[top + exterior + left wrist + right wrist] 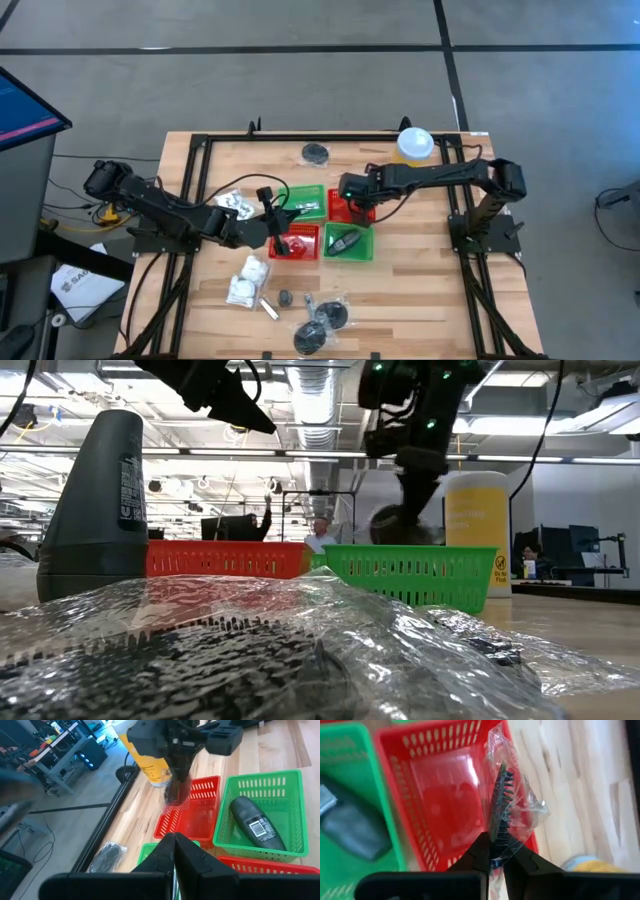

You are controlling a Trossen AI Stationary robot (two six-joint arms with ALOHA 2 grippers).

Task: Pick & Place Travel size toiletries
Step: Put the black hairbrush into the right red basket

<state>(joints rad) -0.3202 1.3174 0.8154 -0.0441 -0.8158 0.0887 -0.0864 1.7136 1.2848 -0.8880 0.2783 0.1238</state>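
Note:
My right gripper [494,851] is shut on a dark grey disc in clear wrap [503,802], one of the travel size toiletries. It hangs over the far red basket [437,795], and shows from the side in the low view, disc [388,525]. My left gripper [175,845] is shut and holds nothing, hovering above the two left baskets [280,228]. More wrapped discs [330,318], white packets [248,278] and a thin tube [268,307] lie flat on the table's near part. My right gripper pinches the wrapped disc at its rim [498,840] between its two fingers, plastic wrap and disc together. The fingers come steeply from above, slanting down. The disc stands on edge below the fingertips, lifted clear above the red basket, with loose wrap [530,810] sticking out sideways.
Four mesh baskets stand in a square; the near right green one [260,810] holds a dark grey bottle [254,822]. A yellow cup with a white lid [415,143] stands at the far right, and another disc [315,153] lies by the far edge. More white packets [235,203] lie left.

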